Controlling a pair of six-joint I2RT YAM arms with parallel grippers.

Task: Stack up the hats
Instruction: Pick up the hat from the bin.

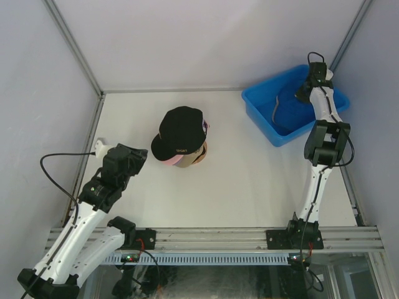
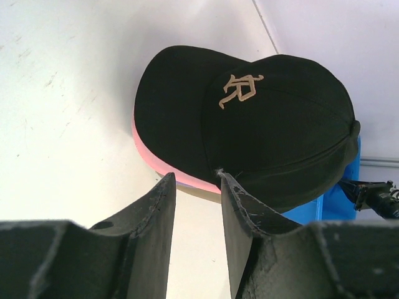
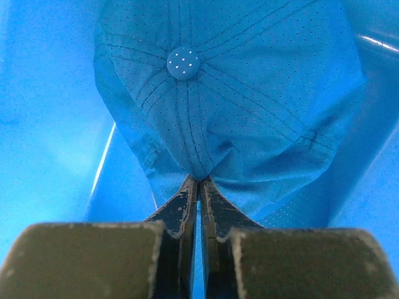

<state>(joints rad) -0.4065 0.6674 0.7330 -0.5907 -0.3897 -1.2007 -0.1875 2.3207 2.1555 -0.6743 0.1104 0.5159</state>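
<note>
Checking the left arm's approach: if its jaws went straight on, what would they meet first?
The lower edge of the black cap topping the stack, probably with the pink cap just beneath; depth is unclear.

A white table [image 1: 249,187] lying flat under soft even light, pale grey walls [image 1: 31,93] standing around it on three sides, thin metal posts [image 1: 73,47] running up the back corners, a silver rail [image 1: 218,235] running along the near edge

Centre of worktop [image 1: 249,180]: cap stack [image 1: 181,140]. Far right: bin [image 1: 257,112], single cap [image 3: 237,93] inside it. Near-left of stack: left hand [image 2: 196,180]. In bin: right hand [image 3: 199,180], nipped onto that cap.
</note>
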